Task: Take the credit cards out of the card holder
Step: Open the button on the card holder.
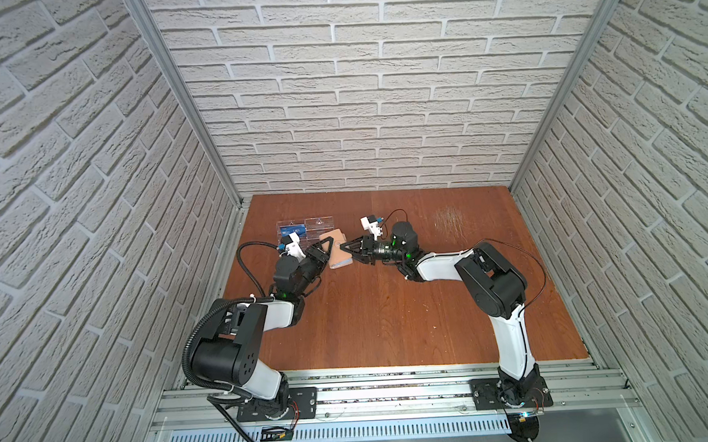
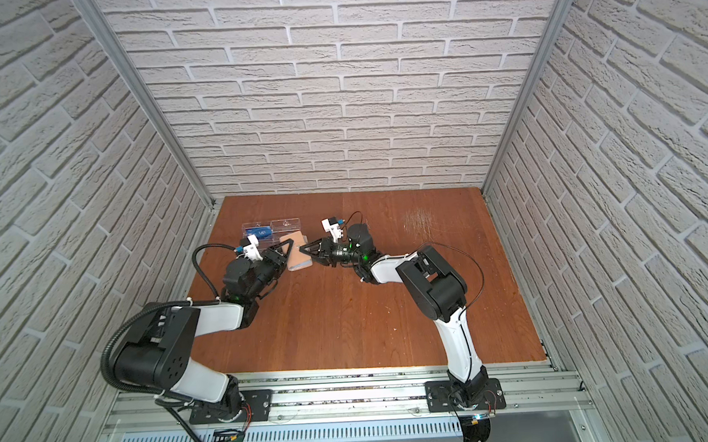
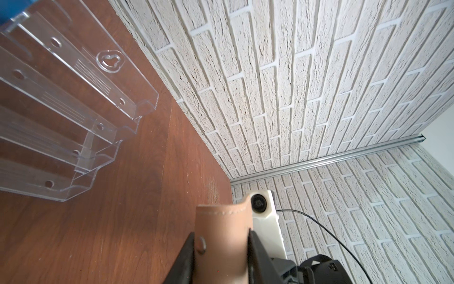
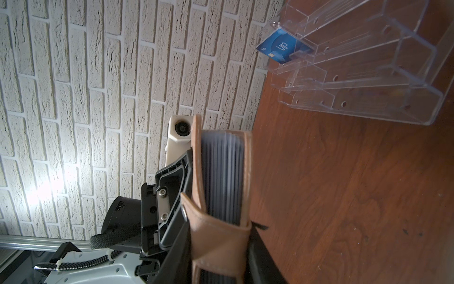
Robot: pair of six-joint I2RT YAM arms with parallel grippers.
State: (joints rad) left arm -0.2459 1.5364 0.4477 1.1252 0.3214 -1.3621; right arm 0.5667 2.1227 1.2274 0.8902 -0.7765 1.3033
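Two sets of jaws meet over the far left of the worktop (image 1: 390, 311), both closed on the holder (image 1: 336, 250): left jaws pinch its spine side, right jaws its strapped mouth, likely so the right can hand it to the left; the strap (image 4: 216, 236) looks fastened; whether the holder rests on the wood or hangs clear I cannot tell; smooth tan leather, stitched, rounded at the fold, wraps a ribbed stack of grey sleeves (image 4: 221, 177); nothing blue shows inside; just beyond stands a clear stepped acrylic rack (image 1: 319, 224), one glossy blue card (image 1: 296, 230) propped in a slot; behind rises a rough white brick wall (image 1: 379, 104).
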